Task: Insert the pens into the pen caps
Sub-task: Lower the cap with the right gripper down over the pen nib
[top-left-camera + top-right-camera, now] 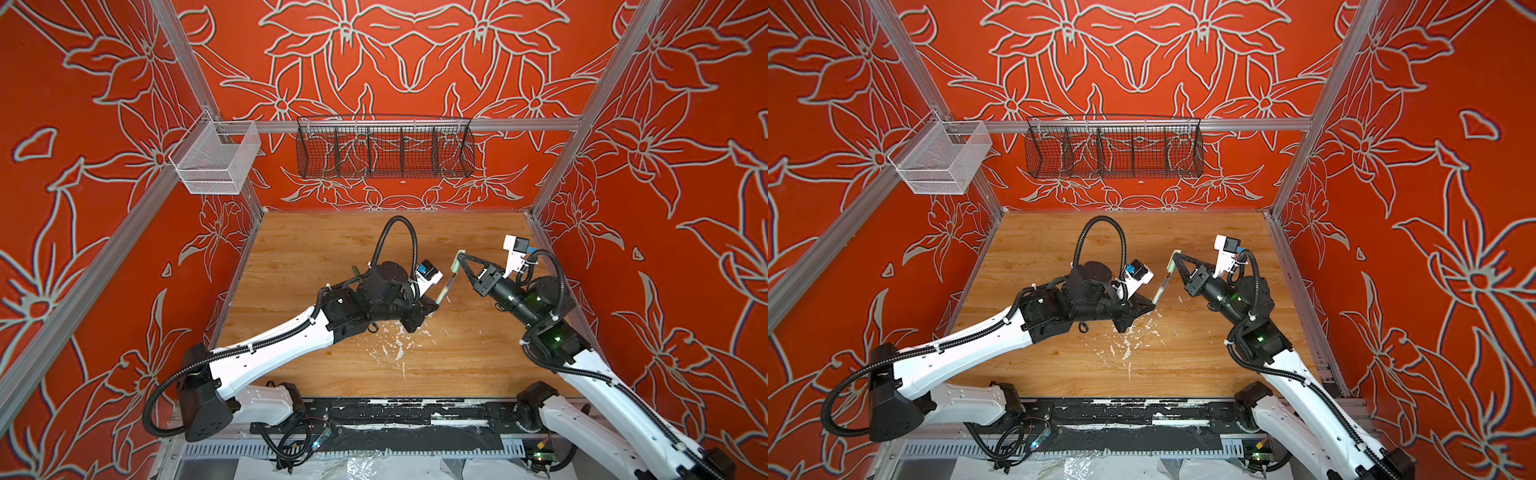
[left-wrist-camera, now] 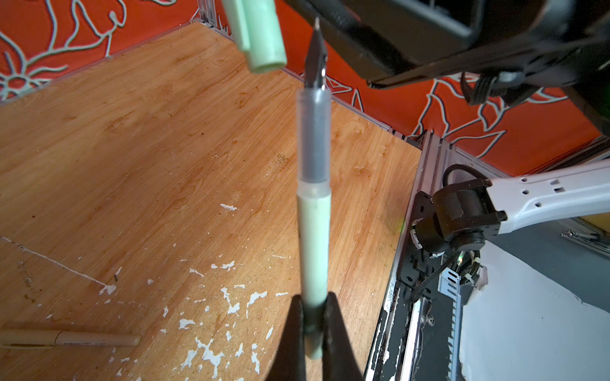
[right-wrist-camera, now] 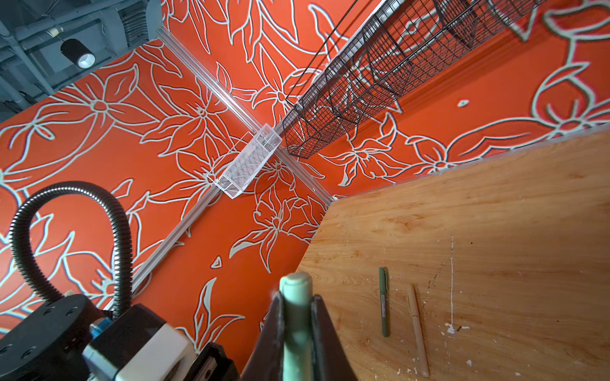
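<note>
The left claw (image 2: 314, 298) is closed on the rear end of a slim pale green plastic pen (image 2: 313, 231), its bare dark nib (image 2: 315, 56) pointed at the right claw (image 3: 298, 297), which is clamped around a stubby pale green plastic cap (image 3: 296, 285). The 2 are held above the middle of the wooden desk (image 2: 132, 132). The cap's mouth is seen just beside the nib, not over it. The pen is judged light, stiff and smooth, its nib fragile. Gripped so far back, it may pivot. A dark green pen (image 3: 384, 301) and a tan pen (image 3: 417, 330) are seen lying further left.
</note>
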### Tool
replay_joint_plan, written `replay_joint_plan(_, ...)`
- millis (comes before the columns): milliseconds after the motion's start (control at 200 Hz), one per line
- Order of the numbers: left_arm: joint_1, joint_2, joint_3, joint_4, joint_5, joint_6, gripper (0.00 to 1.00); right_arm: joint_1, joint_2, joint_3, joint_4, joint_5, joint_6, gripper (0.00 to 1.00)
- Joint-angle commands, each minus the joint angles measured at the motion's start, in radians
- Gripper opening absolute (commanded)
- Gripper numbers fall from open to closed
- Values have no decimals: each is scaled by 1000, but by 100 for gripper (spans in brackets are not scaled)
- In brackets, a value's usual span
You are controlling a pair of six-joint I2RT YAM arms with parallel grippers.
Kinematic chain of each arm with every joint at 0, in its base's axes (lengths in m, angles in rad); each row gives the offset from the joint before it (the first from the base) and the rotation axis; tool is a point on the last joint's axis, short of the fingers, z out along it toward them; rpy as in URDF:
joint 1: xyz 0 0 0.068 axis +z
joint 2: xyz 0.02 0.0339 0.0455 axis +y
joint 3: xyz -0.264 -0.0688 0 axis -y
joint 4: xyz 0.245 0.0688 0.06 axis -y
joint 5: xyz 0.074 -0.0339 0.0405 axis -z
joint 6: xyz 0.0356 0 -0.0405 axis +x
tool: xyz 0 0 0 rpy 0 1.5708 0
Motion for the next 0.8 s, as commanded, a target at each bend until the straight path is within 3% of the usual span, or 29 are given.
replay_joint_plan(0,-7,-7,2,7,-1,13,0,9,-19,-2,49,-2,12,0)
replay_joint_plan(796,-7,-9,-1,13,-15,12,0,35,-56,-7,-4,-16,8,0)
